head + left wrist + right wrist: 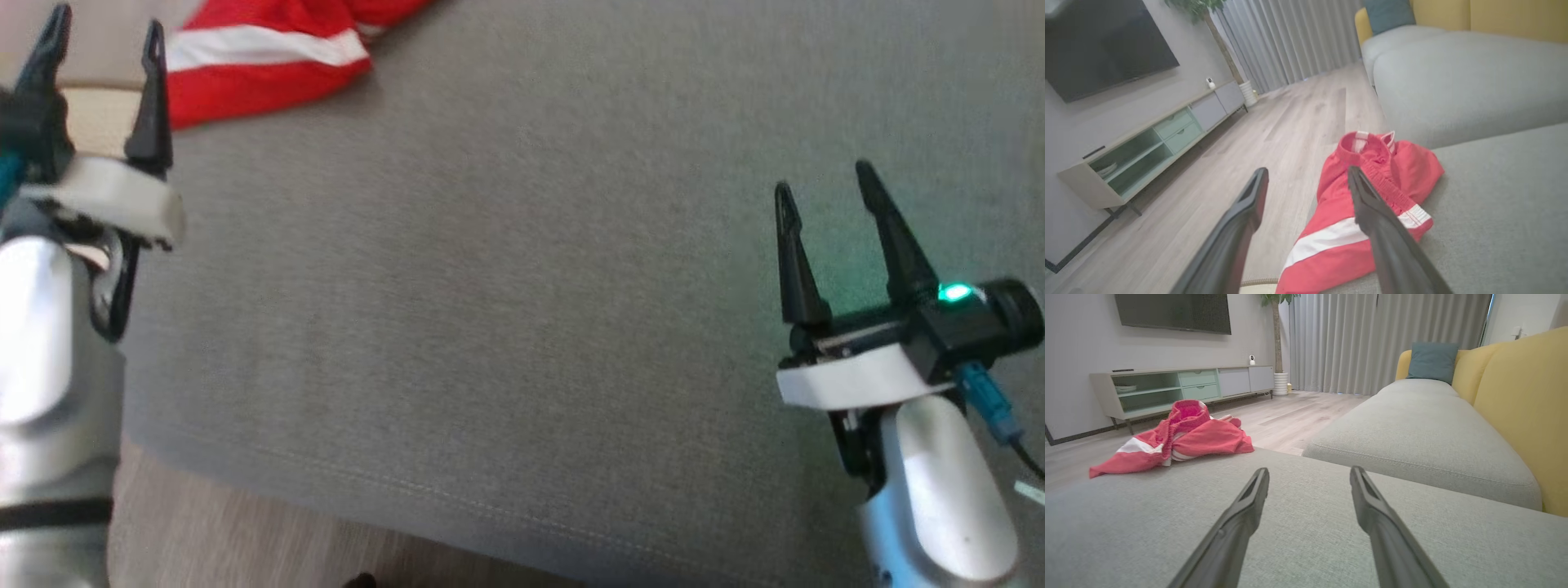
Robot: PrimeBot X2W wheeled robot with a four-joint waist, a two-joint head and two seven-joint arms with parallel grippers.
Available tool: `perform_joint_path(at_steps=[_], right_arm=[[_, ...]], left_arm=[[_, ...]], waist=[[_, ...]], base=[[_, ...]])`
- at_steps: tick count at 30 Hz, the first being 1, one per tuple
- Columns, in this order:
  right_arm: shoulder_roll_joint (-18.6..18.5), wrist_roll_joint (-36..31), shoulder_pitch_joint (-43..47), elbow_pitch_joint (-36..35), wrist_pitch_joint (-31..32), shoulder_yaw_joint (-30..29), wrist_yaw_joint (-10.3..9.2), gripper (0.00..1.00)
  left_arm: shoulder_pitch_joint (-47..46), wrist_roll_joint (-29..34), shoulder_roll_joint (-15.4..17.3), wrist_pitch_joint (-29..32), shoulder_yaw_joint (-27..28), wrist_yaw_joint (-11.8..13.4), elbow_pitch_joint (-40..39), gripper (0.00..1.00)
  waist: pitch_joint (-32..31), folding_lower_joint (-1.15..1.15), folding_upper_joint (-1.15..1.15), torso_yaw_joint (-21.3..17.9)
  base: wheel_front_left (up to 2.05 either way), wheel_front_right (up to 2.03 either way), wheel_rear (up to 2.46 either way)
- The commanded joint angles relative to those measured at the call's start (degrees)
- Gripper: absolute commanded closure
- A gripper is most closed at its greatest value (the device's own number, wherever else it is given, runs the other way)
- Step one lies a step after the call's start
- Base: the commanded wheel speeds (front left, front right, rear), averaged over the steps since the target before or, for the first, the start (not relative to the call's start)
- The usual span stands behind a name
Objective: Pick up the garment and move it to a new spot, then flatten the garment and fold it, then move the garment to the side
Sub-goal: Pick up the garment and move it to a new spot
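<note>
We record the left gripper [104, 20] with jaws spread and empty. The crumpled red garment [261, 73], striped white, lies just ahead of its fingertips at the edge of the grey sofa seat [490, 286]. The right gripper [824, 175] also stands wide and empty over the seat, with the garment well apart, ahead to its left.

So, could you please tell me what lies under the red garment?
The garment rests on the grey sofa cushion, near its edge. Anything beneath the crumpled folds is covered.
</note>
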Motion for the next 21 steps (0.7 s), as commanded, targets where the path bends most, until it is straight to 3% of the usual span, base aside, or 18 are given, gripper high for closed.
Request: perform_joint_path(at_steps=[1, 12, 21], right_arm=[[-0.2, -0.6, -2.0, -2.4, -0.6, 1.6, -0.05, 0.0], [-0.2, -2.6, -4.0, -5.0, -0.6, 0.8, -0.05, 0.0], [-0.2, -3.4, -4.1, -6.3, -0.6, 0.5, -0.05, 0.0]], left_arm=[[-3.3, 0.5, 3.7, 0.6, 1.4, -0.4, 0.5, 0.0], [-14.3, 0.9, 6.4, 7.4, -6.4, -2.8, 16.5, 0.0], [-19.5, -1.0, 7.5, 6.3, -10.7, -2.9, 23.6, 0.0]], waist=[[5.6, -0.02, 0.0, -4.0], [11.3, -0.02, 0.0, -6.1], [13.9, -0.02, 0.0, -6.8]], base=[[0.0, 0.0, 0.0], [0.0, 0.0, 0.0], [0.0, 0.0, 0.0]])
